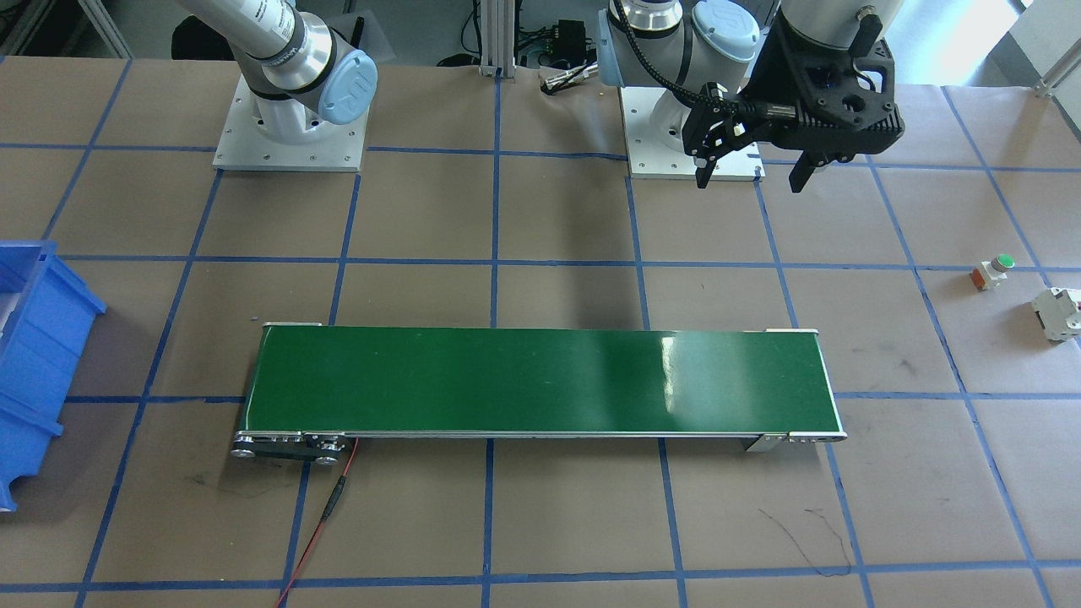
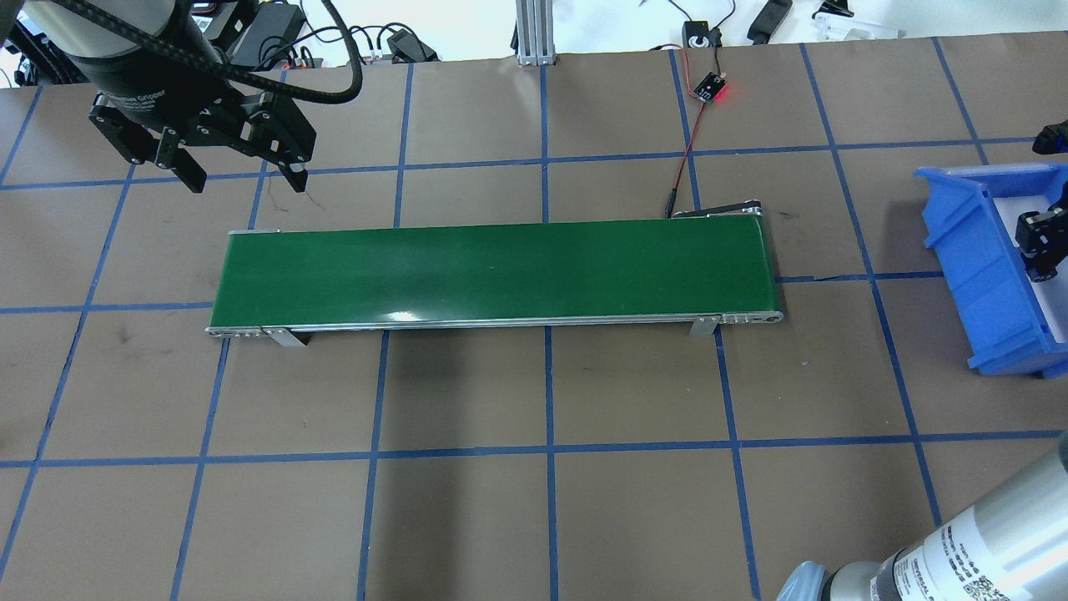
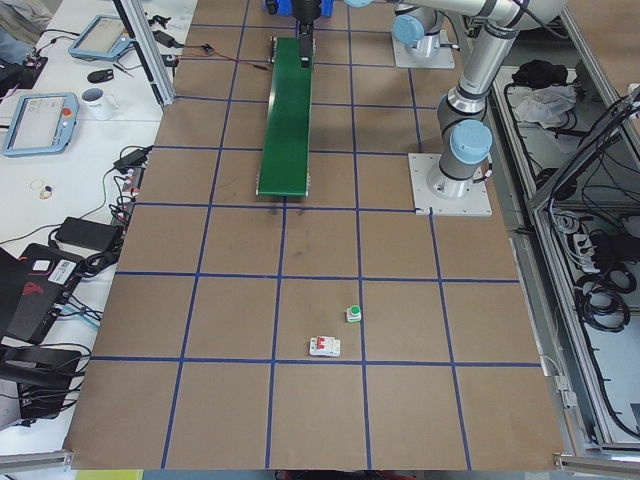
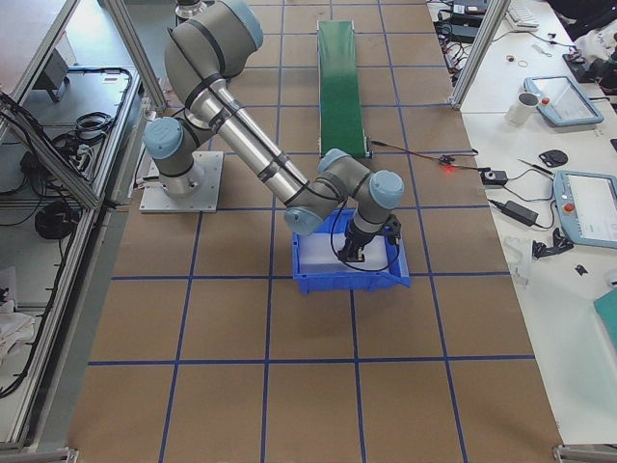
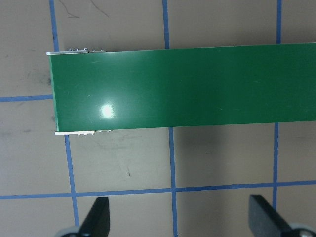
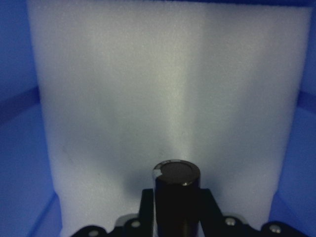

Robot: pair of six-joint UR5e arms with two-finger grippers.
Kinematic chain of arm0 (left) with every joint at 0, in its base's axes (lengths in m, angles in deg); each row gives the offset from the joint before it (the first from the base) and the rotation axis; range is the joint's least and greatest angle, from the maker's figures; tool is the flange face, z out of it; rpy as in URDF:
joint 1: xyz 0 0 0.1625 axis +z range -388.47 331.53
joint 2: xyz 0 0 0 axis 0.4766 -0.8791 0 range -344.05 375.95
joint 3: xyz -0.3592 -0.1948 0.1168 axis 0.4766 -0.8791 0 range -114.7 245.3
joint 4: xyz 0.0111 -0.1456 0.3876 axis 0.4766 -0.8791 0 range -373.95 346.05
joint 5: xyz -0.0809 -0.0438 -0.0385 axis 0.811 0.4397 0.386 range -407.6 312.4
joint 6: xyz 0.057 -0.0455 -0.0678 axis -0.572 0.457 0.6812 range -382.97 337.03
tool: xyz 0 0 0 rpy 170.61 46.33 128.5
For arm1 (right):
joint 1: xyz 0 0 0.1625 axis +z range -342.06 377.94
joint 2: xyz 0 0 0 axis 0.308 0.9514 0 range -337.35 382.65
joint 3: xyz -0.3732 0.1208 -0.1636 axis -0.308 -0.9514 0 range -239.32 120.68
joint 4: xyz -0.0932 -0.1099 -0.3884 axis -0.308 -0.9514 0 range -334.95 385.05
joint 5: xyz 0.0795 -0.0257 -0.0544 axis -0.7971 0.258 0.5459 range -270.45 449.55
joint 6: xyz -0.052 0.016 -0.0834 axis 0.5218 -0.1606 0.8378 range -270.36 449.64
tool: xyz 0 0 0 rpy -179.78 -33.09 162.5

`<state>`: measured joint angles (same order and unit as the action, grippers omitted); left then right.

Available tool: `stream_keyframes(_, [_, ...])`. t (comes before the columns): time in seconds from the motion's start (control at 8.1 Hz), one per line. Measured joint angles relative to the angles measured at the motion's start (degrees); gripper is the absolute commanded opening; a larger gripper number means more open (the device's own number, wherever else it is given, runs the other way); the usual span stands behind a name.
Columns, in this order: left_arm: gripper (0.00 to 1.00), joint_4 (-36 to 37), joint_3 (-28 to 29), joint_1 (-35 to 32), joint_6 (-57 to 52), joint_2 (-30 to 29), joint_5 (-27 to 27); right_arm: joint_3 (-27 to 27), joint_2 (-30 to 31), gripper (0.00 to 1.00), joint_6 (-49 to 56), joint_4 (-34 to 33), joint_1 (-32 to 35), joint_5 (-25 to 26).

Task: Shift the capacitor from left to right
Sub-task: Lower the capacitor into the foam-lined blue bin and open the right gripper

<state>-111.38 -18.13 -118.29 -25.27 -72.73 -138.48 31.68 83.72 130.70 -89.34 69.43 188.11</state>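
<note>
The capacitor, a stubby dark cylinder, stands upright between the two fingers of my right gripper, which is opening. The right gripper is down inside the blue bin, over its white foam floor. I cannot tell whether the capacitor touches the foam. My left gripper is open and empty, held above the table just beyond the left end of the green conveyor belt. Its fingertips show wide apart in the left wrist view.
A small part with a green button and a white breaker block lie on the table at my far left. A red wire runs from the conveyor's right end to a small board. Blue tape grids the brown table.
</note>
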Motion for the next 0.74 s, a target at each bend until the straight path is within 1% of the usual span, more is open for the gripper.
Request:
stream_keyframes(0.12, [1.00,0.02,0.01,0.00,0.01,0.00,0.00,0.02,0.13,1.00,0.49,0.03,-0.02,0.00])
stream_keyframes(0.37, [1.00,-0.02,-0.04,0.00,0.01,0.00,0.00,-0.01,0.79,1.00,1.94,0.09,-0.07,0.10])
stream_keyframes(0.49, [1.00,-0.03,-0.06,0.00,0.01,0.00,0.00,-0.02,2.20,1.00,3.11,0.32,-0.08,0.44])
stream_keyframes(0.74, [1.00,-0.04,-0.06,0.00,0.02,-0.07,0.00,-0.03,7.17,1.00,5.78,1.96,-0.12,0.84])
